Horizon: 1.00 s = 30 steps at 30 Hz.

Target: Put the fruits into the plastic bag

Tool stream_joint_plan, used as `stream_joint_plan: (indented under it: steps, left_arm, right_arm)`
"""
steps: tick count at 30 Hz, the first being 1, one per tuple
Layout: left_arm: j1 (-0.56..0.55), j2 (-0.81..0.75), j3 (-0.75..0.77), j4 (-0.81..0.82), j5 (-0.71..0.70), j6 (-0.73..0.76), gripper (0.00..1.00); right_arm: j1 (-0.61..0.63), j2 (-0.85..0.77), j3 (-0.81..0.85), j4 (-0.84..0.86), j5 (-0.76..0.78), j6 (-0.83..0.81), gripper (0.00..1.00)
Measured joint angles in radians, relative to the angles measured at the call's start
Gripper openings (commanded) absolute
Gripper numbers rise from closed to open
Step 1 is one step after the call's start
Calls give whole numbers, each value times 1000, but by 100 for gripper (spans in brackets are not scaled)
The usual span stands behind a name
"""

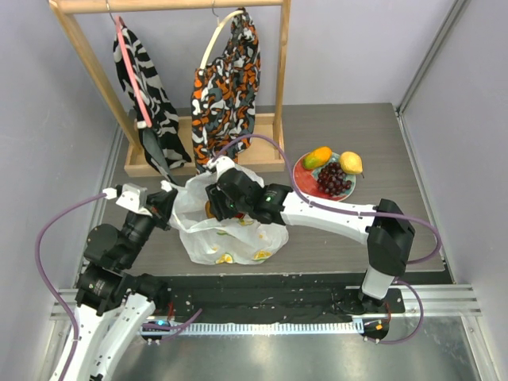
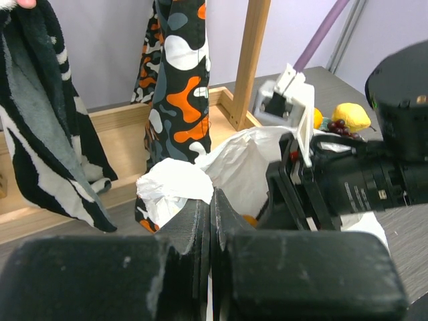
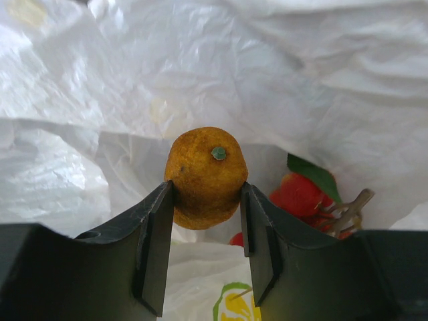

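The white plastic bag [image 1: 230, 242] with citrus prints lies open in the middle of the table. My right gripper [image 1: 218, 202] reaches into its mouth, shut on a round orange fruit [image 3: 204, 175] with a green stem dot; my gripper [image 3: 206, 200] holds it above the bag's inner wall [image 3: 134, 80]. Red berries [image 3: 299, 197] with a green leaf lie inside the bag. My left gripper [image 1: 169, 198] is shut on the bag's left edge, a white sliver between its jaws [image 2: 210, 200]. The mango [image 1: 317, 156], lemon [image 1: 351, 162] and grapes [image 1: 333, 180] sit on a red plate [image 1: 300, 176].
A wooden rack [image 1: 274, 119] stands at the back, with a zebra-striped cloth [image 1: 147, 87] and an orange-black cloth [image 1: 226, 87] hanging from it. The right arm's wrist [image 2: 374, 180] is close beside the left gripper. Walls close in on the left and right.
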Motion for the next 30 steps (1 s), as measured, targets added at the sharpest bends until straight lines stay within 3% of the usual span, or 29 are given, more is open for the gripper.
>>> stream_joint_plan:
  steps: [7, 11, 15, 19, 30]
  left_arm:
    - [0, 0, 0, 0, 0, 0, 0]
    - [0, 0, 0, 0, 0, 0, 0]
    - [0, 0, 0, 0, 0, 0, 0]
    - [0, 0, 0, 0, 0, 0, 0]
    - [0, -5, 0, 0, 0, 0, 0]
  right_arm:
    - [14, 24, -21, -19, -7, 20, 31]
    - [14, 77, -18, -21, -8, 26, 40]
    - [14, 110, -14, -24, -7, 29, 67]
    - [14, 110, -13, -24, -10, 32, 81]
    - [14, 89, -13, 2, -14, 33, 84]
